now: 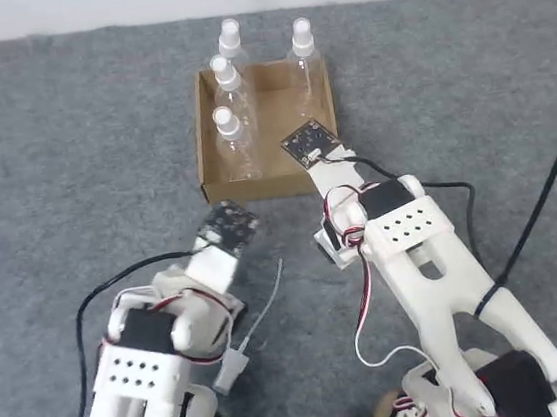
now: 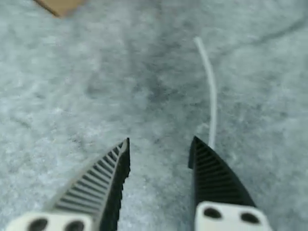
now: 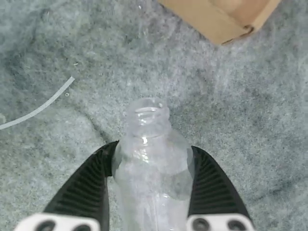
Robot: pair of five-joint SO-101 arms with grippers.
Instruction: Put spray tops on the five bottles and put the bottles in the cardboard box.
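Observation:
Several clear bottles with white spray tops (image 1: 226,74) stand in the cardboard box (image 1: 212,171) at the far middle of the carpet. My right gripper (image 3: 153,147) is shut on a clear bottle (image 3: 151,163) whose neck (image 3: 147,110) is open and bare, just in front of the box corner (image 3: 226,19). A loose spray top (image 1: 233,360) lies on the carpet beside the left arm, and its thin white tube (image 1: 269,300) points toward the box. My left gripper (image 2: 160,142) hangs open over the carpet, with the tube (image 2: 210,91) running out past one fingertip.
Grey carpet (image 1: 71,152) covers the whole surface, with open room to the left and right of the box. A black cable tie (image 1: 544,198) sticks out from the right arm. Wires trail beside both arms.

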